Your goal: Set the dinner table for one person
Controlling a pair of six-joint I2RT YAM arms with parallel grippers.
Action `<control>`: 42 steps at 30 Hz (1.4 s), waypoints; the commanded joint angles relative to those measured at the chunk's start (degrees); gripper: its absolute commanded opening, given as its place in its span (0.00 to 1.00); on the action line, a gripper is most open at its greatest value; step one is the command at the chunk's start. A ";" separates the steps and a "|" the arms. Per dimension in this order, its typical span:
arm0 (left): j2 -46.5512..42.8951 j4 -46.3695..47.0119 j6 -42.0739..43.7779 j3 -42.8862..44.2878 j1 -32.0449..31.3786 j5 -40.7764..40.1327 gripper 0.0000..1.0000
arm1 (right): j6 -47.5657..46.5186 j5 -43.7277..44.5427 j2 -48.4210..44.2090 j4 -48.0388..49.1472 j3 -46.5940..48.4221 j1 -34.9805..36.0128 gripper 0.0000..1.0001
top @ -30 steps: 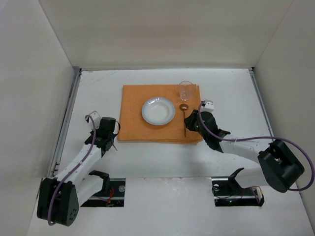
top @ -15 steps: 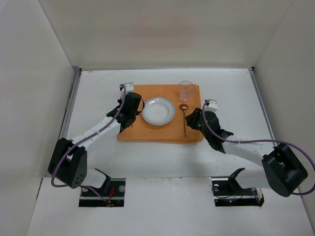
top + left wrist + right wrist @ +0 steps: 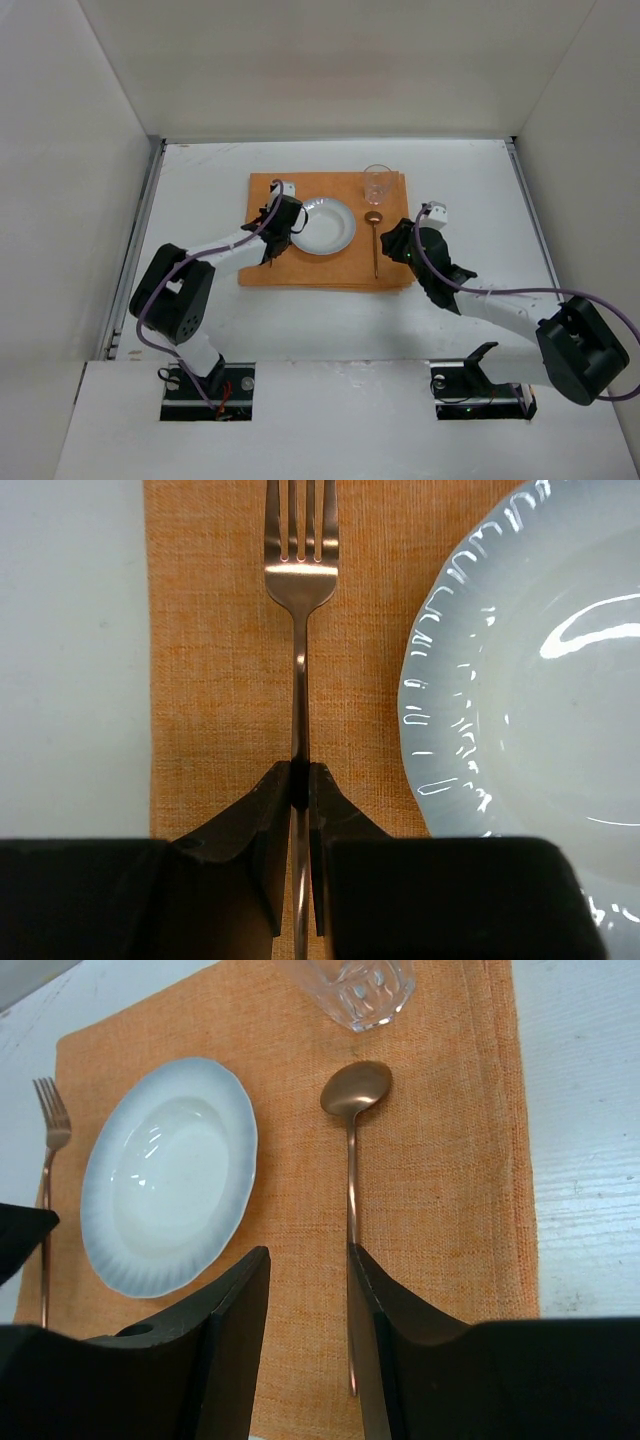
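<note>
The dinner table (image 3: 480, 200) fills the floor of the top view, white and flat, with a thin metal rail along its left and right edges. An orange mat (image 3: 320, 272) lies at its middle, and on it sit 1 white plate (image 3: 332, 225), 1 clear glass (image 3: 377, 185) at the far right corner and 1 copper spoon (image 3: 375, 245) to the right of the plate, bowl pointing away from the arms.

The left gripper (image 3: 300, 775) is over the mat's left strip, just beside the plate's left rim. Its 2 fingers are closed on the thin handle of a copper fork (image 3: 300, 600), pinching it about midway, with the tines pointing away. In the left wrist view, bare tabletop shows as a white band left of the mat, off to the side of the fingers and not under them. Whether the fork rests on the cloth or hangs just above it cannot be told.

The right gripper (image 3: 305, 1260) is over the mat's near right part with its 2 fingers spread apart and gripping nothing. The spoon's handle lies on the cloth between them, close along the inner edge of the right-hand finger; whether they touch is unclear. In the right wrist view, white tabletop shows past the mat's right edge, well apart from the fingers.
</note>
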 commanded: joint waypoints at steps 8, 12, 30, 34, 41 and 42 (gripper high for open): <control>0.90 0.44 0.73 -1.09 -0.15 0.40 0.06 | -0.59 0.83 0.67 3.28 0.47 -0.66 0.44; 0.72 0.44 0.28 -1.80 0.11 0.48 0.06 | -0.50 0.30 2.08 3.19 1.00 -0.66 0.43; 4.15 -0.70 -0.42 0.49 0.55 -0.65 0.19 | -0.24 -0.40 1.99 3.19 0.92 -0.75 0.44; 2.40 -0.88 -1.03 -0.04 0.20 -1.54 0.26 | -0.32 -0.23 2.08 3.28 0.92 -0.66 0.45; -8.39 -0.27 -4.37 -1.53 1.08 -1.98 0.37 | -0.32 0.12 1.38 3.46 0.48 -1.10 0.43; -10.94 0.34 -5.59 -2.14 1.25 -1.98 0.38 | -0.41 0.04 0.94 3.46 0.39 -1.10 0.42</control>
